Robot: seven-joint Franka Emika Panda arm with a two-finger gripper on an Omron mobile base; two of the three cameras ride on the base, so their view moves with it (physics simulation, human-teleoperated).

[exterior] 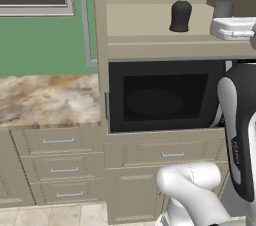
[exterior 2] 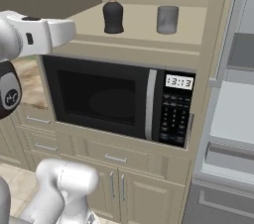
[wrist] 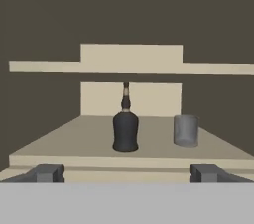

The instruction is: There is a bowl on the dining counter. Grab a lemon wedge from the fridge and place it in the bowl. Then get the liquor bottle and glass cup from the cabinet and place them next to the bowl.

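The dark liquor bottle [wrist: 125, 130] stands upright on the open cabinet shelf [wrist: 89, 139], with the grey glass cup [wrist: 186, 130] a little to its right. In the base views the liquor bottle [exterior: 180, 10] [exterior 2: 113, 11] and the glass cup [exterior: 223, 9] [exterior 2: 167, 19] sit above the microwave. My gripper [wrist: 128, 173] is open and holds nothing; it hangs in front of the shelf edge, level with the bottle and short of it. Its white hand [exterior: 234, 28] is short of the cup. The fridge [exterior 2: 232, 114] is at the right. The bowl and the lemon wedge are out of view.
A black microwave [exterior 2: 114, 96] fills the niche under the shelf, with drawers [exterior: 59, 141] and cabinet doors below. A marble counter [exterior: 47, 97] runs to the left under a window. A second shelf [wrist: 131, 68] runs above the bottle.
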